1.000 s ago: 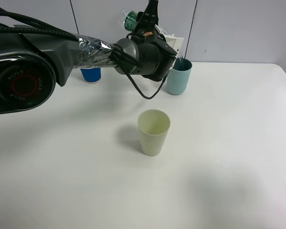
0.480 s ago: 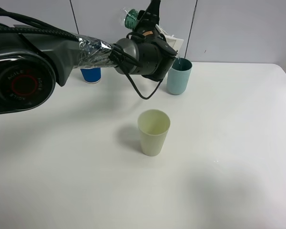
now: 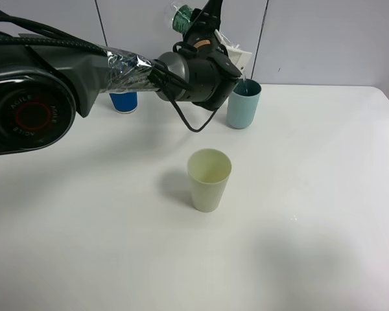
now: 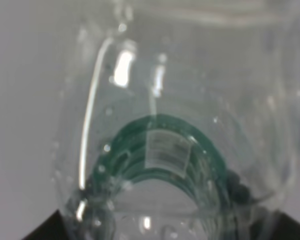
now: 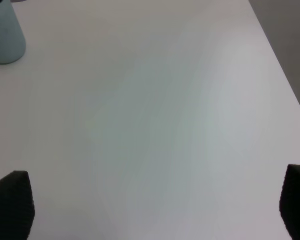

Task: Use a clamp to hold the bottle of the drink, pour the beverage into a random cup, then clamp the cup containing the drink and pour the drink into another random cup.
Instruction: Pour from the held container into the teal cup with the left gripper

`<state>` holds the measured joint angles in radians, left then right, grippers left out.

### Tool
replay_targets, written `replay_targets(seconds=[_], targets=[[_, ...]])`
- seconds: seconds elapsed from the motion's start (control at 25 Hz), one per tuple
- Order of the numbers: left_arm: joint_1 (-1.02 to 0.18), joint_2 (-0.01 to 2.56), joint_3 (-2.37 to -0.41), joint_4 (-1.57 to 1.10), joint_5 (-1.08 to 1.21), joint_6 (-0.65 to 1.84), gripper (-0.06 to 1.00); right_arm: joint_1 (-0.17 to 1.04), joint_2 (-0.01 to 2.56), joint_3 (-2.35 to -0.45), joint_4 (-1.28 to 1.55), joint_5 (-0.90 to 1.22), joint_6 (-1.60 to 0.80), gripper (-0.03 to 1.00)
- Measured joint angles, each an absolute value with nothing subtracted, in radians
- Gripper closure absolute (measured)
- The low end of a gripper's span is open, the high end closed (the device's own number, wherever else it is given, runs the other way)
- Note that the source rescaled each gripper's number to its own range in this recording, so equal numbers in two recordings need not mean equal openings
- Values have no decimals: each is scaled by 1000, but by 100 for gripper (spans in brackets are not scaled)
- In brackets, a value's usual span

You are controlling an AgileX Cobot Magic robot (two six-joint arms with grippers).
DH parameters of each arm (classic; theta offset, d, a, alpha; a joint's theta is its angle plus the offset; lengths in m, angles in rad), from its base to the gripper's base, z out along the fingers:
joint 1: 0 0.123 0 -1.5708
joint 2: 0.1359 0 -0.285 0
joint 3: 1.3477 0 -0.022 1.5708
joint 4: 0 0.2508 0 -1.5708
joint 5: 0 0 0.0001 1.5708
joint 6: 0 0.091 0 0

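My left gripper (image 3: 209,23) is shut on a clear plastic bottle (image 3: 180,15) with a green label and holds it tilted high at the back of the table. The bottle's base end points left; its mouth end is hidden behind the gripper, just above the teal cup (image 3: 243,103). The bottle fills the left wrist view (image 4: 165,130). A pale yellow-green cup (image 3: 209,179) stands empty mid-table. A blue cup (image 3: 124,101) stands at the back left, partly hidden by the arm. My right gripper (image 5: 155,207) is open and empty above bare table; the teal cup (image 5: 4,35) shows far from it.
The white table (image 3: 311,194) runs to a grey wall at the back. A white piece shows behind the left gripper, above the teal cup. The left arm's thick body (image 3: 32,97) spans the back left. The table's right edge (image 5: 280,65) shows in the right wrist view.
The bottle's base end has risen a little, so the bottle tilts more steeply toward the teal cup. The cups and the right gripper have not moved.
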<state>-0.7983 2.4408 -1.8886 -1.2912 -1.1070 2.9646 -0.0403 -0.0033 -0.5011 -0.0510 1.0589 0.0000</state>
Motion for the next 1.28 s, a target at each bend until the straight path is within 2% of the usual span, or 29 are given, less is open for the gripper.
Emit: replay_targets(seconds=[1.28], targets=[[-798,2441,-1889,-1054,-1100,2965,93,-40,-3,-501,-51,1059,0,-2]])
